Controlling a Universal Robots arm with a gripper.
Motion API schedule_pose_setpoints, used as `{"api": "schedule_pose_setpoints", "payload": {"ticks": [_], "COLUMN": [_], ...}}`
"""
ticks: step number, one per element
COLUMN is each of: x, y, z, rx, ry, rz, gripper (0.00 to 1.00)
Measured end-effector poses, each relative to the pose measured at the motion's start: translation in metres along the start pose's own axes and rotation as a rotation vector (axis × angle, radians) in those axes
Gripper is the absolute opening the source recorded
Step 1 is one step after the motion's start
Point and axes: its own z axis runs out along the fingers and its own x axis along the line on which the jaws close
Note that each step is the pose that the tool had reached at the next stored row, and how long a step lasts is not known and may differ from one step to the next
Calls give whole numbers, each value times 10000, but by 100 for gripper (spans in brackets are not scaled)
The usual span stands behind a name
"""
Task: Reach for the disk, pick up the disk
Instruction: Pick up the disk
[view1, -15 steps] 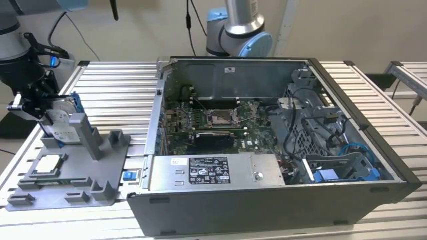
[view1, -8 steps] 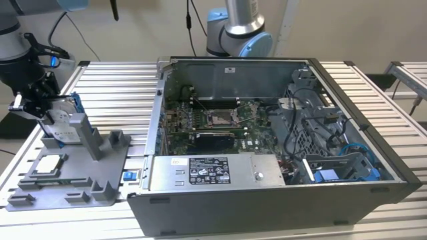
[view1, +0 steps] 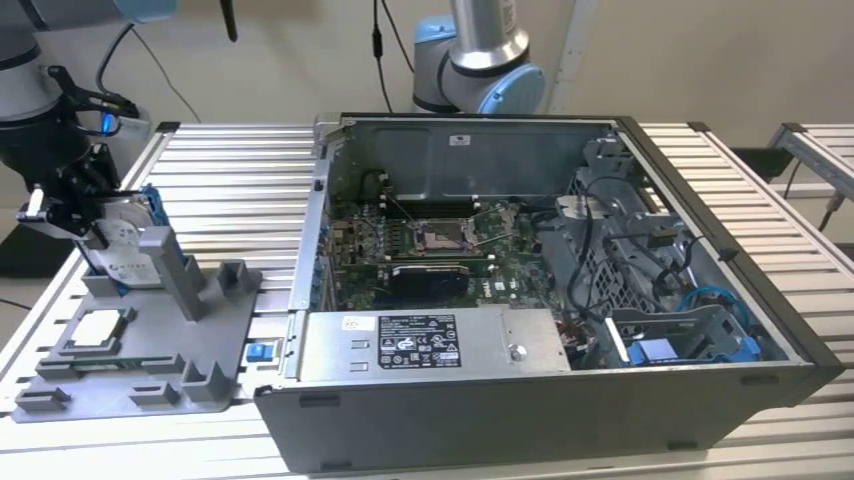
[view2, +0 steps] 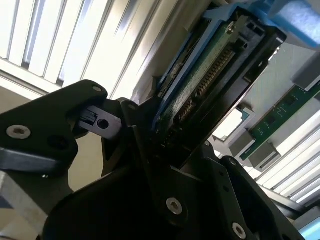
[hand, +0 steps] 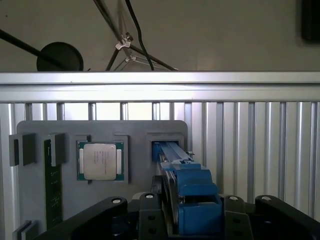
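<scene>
The disk, a silver-grey drive with a white label in a blue bracket, stands on edge in a slot of the grey fixture plate at the exterior view's left. My gripper comes at it from above and is shut on the disk. In the second wrist view the black fingers press both faces of the disk, whose green board and connector show. In the first wrist view the blue bracket sits between the fingers of the gripper, running back to the slot.
A square silver chip and a green memory stick lie in the fixture. An open computer case stands close on the exterior view's right. Another arm's base rises behind it. Slatted metal table all around.
</scene>
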Motion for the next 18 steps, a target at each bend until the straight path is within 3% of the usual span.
{"api": "schedule_pose_setpoints", "payload": {"ticks": [7,11,18], "x": [0,-1,1], "y": [0,0,0], "z": [1,1,-7], "rx": [-2,5,5], "ry": [2,80,57], "rz": [0,4,1], "gripper": [0,0,0]}}
